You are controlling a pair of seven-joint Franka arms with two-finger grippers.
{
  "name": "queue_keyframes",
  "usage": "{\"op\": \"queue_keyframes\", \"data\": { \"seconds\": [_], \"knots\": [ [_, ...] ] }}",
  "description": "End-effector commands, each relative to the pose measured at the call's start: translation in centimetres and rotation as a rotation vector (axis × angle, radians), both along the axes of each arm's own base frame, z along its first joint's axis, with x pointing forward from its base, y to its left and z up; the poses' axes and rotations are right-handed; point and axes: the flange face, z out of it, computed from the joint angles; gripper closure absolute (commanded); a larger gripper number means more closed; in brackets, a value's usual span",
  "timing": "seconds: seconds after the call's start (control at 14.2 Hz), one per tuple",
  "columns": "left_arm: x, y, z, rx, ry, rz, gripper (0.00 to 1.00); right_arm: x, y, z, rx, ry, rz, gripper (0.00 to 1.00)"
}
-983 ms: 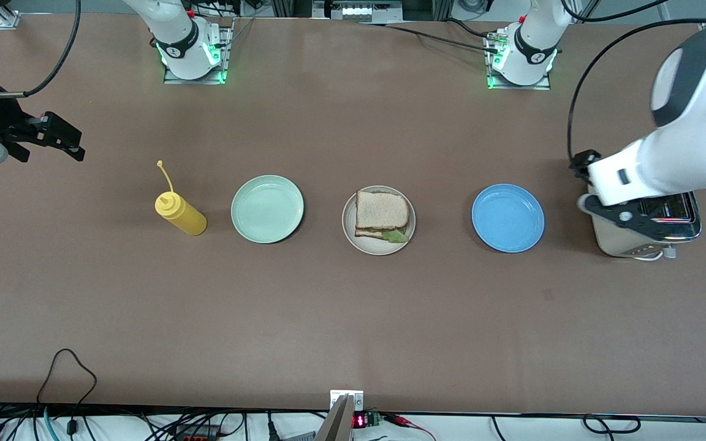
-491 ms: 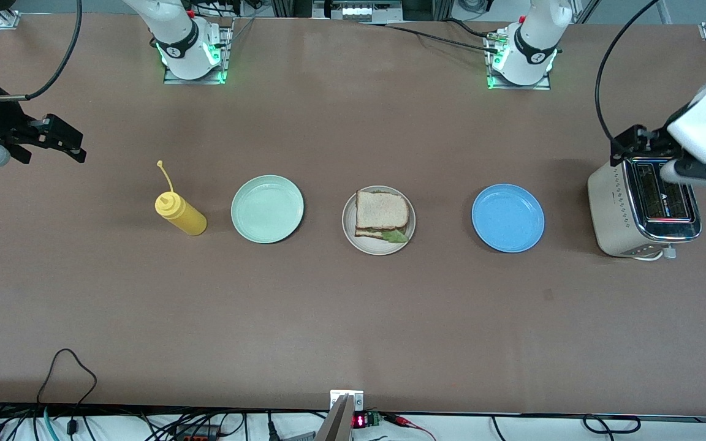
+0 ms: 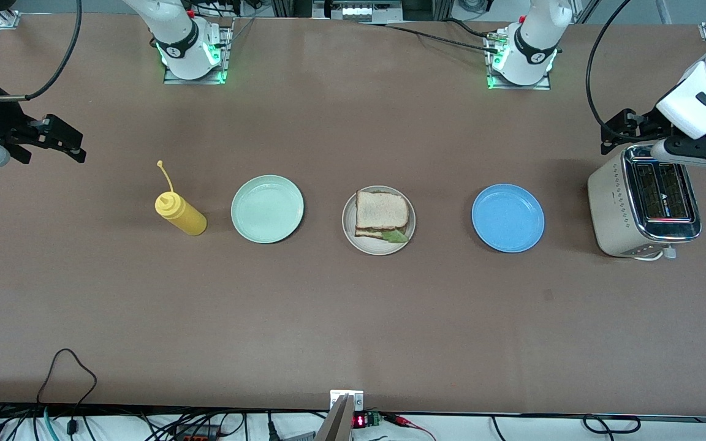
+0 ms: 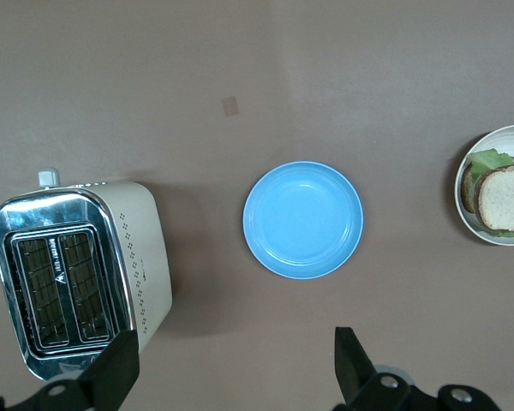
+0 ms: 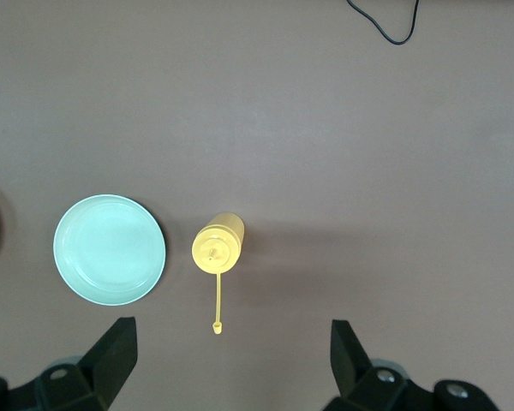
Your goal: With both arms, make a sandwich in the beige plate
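Beige plate (image 3: 349, 236) holds sandwich (image 3: 382, 212); left gripper (image 4: 231, 377) and right gripper (image 5: 227, 364) fingers spread, empty.

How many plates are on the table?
3, in a row: the mint plate beside the yellow bottle, the beige plate in the middle holding the sandwich, and the blue plate beside the toaster.
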Motion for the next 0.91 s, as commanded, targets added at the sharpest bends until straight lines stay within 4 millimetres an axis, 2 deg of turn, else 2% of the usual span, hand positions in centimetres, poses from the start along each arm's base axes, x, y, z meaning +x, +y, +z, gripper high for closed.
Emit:
{"op": "queue_keyframes", "data": {
  "seconds": [0.0, 0.84],
  "knots": [
    [0.00, -0.28, 0.03, -0.007, -0.008, 0.011, 0.00, 0.11, -0.04, 0.33, 0.005, -0.004, -0.004, 0.00],
    [0.66, -0.02, 0.68, -0.004, 0.036, 0.008, 0.00, 0.53, -0.20, -0.44, 0.007, 0.008, -0.013, 0.00]
  ]
}}
